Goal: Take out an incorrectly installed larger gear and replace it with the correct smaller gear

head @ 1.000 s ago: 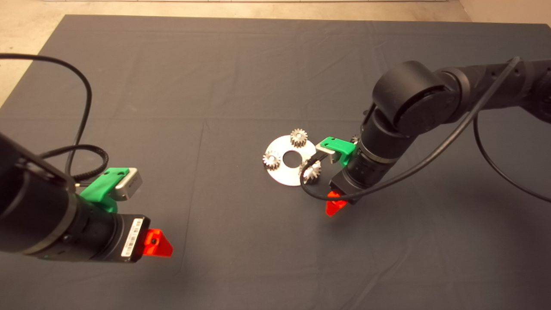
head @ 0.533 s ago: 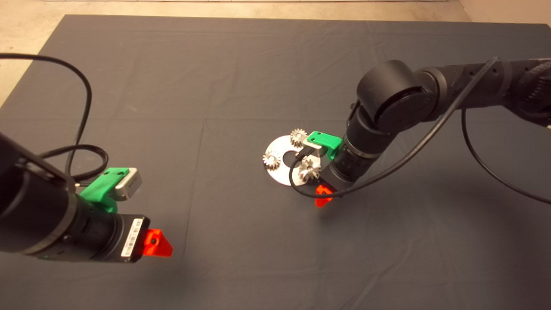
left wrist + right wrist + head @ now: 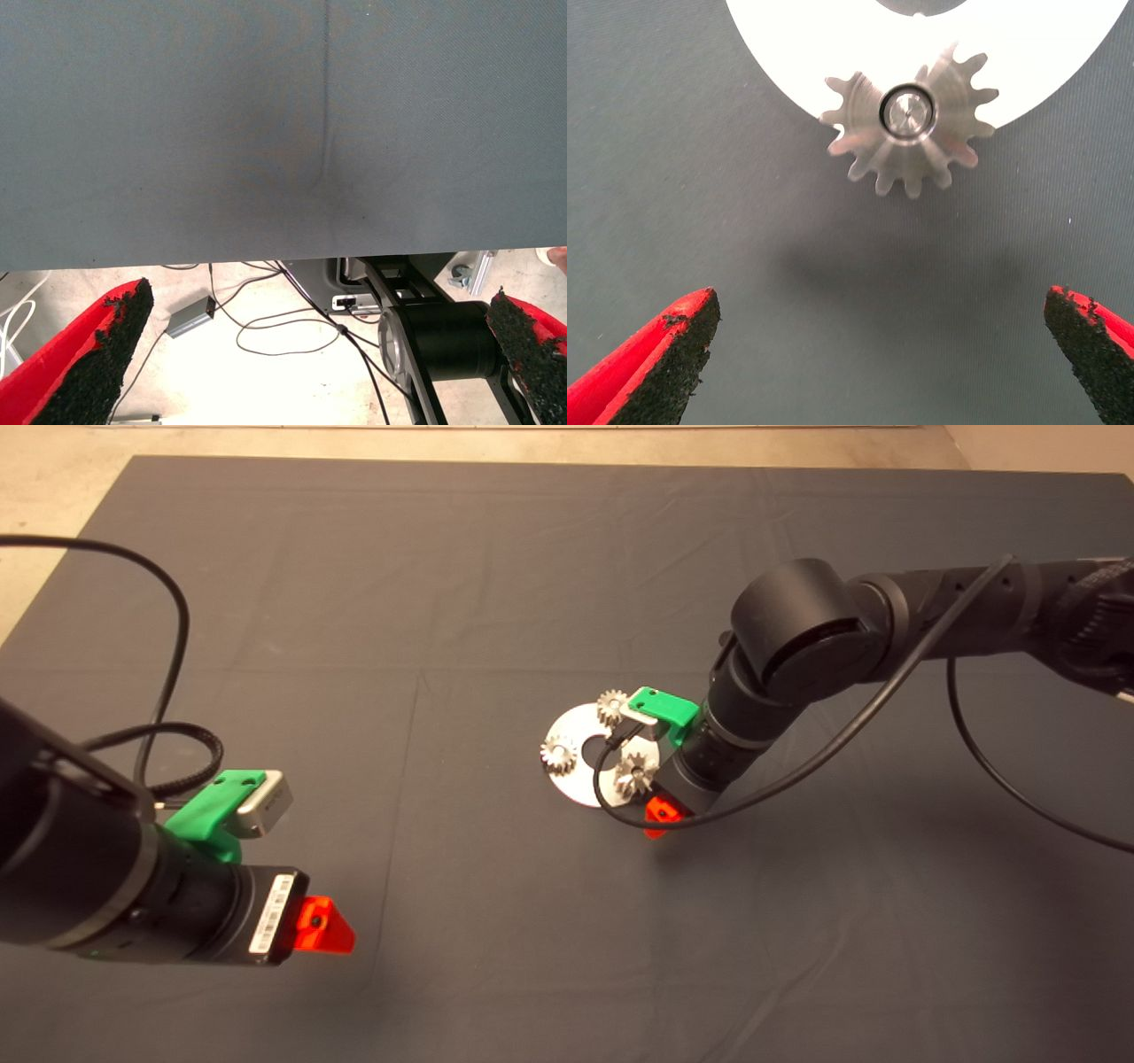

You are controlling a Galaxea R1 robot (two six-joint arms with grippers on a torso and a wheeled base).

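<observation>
Hovering wide-open by plate (image 3: 576,779), right hand (image 3: 881,354) faces larger gear (image 3: 908,119), flared steel teeth.

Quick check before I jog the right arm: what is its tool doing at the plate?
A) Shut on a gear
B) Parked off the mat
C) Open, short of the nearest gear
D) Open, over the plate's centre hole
C: the right tool is open, with bare mat between it and the larger gear seated at the edge of the plate.
</observation>
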